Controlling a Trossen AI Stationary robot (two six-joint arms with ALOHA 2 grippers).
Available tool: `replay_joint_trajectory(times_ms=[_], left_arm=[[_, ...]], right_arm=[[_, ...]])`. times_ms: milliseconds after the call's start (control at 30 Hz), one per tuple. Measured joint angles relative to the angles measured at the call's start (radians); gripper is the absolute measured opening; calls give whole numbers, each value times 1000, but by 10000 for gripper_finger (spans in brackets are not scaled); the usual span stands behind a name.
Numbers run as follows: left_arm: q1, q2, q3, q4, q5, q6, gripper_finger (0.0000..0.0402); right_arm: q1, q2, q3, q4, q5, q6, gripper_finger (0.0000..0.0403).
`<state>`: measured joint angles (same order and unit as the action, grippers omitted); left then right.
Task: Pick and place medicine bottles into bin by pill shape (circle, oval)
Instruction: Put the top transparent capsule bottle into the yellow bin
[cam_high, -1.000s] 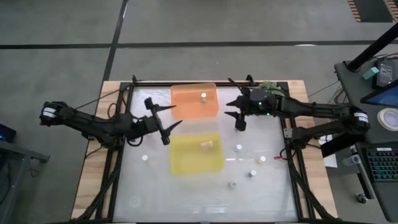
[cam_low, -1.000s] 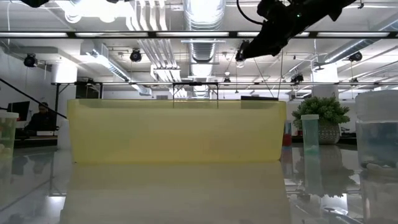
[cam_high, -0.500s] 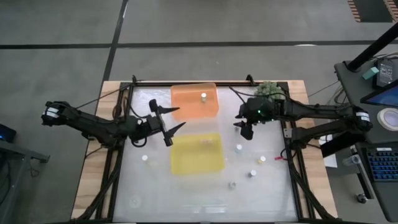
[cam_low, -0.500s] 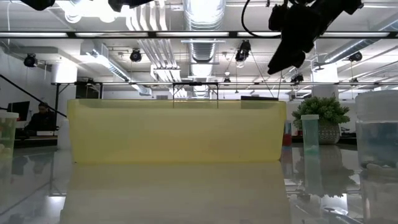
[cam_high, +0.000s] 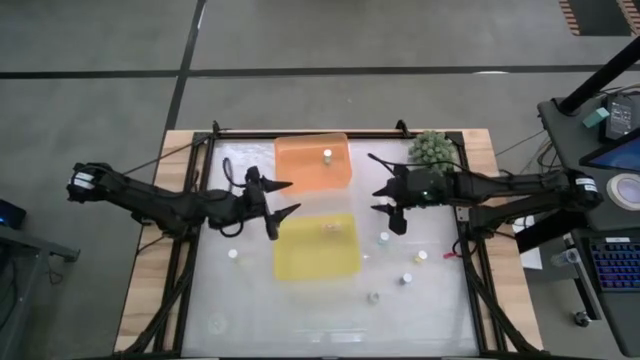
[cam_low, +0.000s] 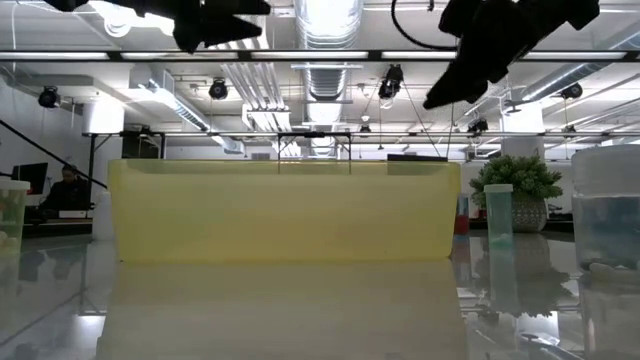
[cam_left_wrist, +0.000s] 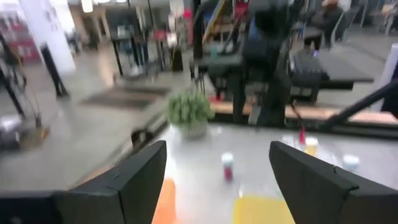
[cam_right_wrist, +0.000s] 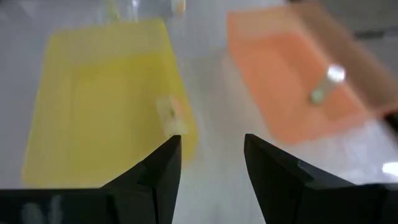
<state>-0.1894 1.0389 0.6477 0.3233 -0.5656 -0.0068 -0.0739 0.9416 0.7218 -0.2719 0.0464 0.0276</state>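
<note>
An orange bin (cam_high: 312, 163) stands at the far middle with one medicine bottle (cam_high: 327, 155) in it. A yellow bin (cam_high: 316, 246) stands nearer, with one bottle (cam_high: 330, 228) near its far edge. Several bottles stand loose on the table: one left of the yellow bin (cam_high: 233, 254), others to its right (cam_high: 384, 238) (cam_high: 421, 256) (cam_high: 407, 278) (cam_high: 372, 297). My left gripper (cam_high: 285, 198) hangs open and empty above the gap between the bins' left ends. My right gripper (cam_high: 385, 205) hangs open and empty right of the bins, above the table; its wrist view (cam_right_wrist: 211, 168) looks over both bins.
A green spiky plant ball (cam_high: 430, 147) sits at the far right corner. The black frame rail (cam_high: 468, 240) runs along the table's edges. In the low view the yellow bin's wall (cam_low: 285, 210) fills the middle, with bottles (cam_low: 498, 220) to its right.
My right gripper has gone from beside the orange bin's right end toward the near edge, uncovering the plant ball, and stays open. My left gripper has gone toward the table's right, closer to the bins, still open.
</note>
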Motion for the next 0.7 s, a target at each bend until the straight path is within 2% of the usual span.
replay_joint_trajectory(times_ms=[267,467,700], left_arm=[[11,-1,154,-477,-21,-258,270],[62,2,265,-774,-18,-419,270],[182,58,390,-1121,108,-571,270]], right_arm=[[0,-71,-76,187,1,-107,166],[0,-116,-88,210,1,-148,166],[0,-142,-88,187,0,-146,166]])
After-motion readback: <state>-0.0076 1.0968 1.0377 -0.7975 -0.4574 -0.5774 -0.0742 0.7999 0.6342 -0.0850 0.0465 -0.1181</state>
